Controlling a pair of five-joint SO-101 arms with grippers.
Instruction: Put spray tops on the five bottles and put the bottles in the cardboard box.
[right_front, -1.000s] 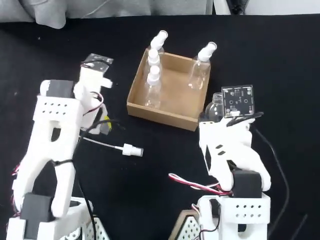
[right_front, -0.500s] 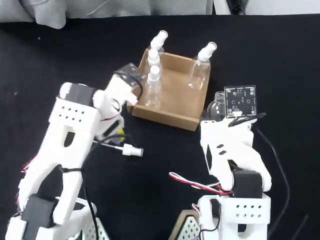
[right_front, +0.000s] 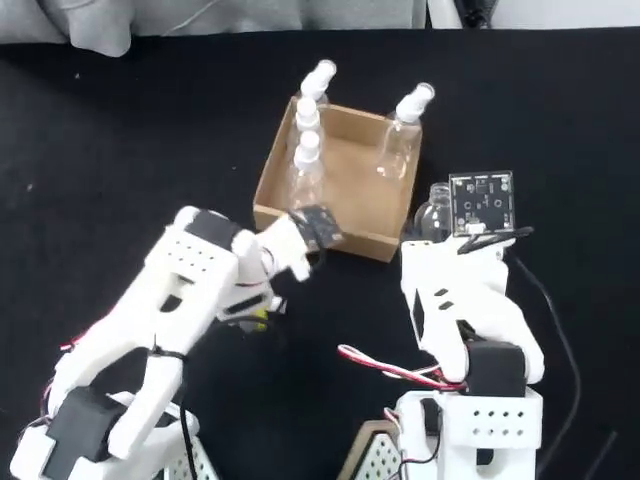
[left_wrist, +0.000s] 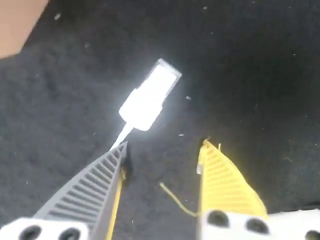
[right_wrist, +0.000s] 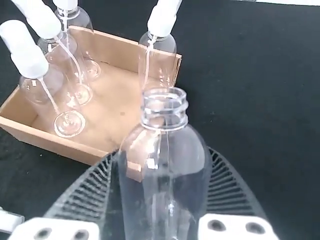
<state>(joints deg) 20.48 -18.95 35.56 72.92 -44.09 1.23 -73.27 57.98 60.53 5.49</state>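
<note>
L claw (left_wrist: 164, 146) half open, low over the black tabletop (right_front: 100, 120), just off the near-left corner of the cardboard box (right_front: 380, 245). Loose spray top (left_wrist: 150, 97) lies flat just beyond the tips, thin tube reaching the grey fingertip; not gripped. R claw (right_wrist: 162, 160) pinches an uncapped bottle (right_wrist: 164, 107), upright, just beside the box's near-right corner. Box sits mid-tabletop w/ 4 capped bottles (right_front: 305, 165) inside: 3 along its left wall, 1 at far-right corner.

black cloth worktop (right_front: 120, 130): matt, fuzzy, flecked with lint
brown open box (right_front: 375, 243): matt cardboard
clear round bottle (right_wrist: 162, 175): glossy smooth plastic
white spray top (left_wrist: 149, 97): smooth plastic
fingers (left_wrist: 225, 185) of left pincer (left_wrist: 164, 146): ribbed matt plastic
</note>
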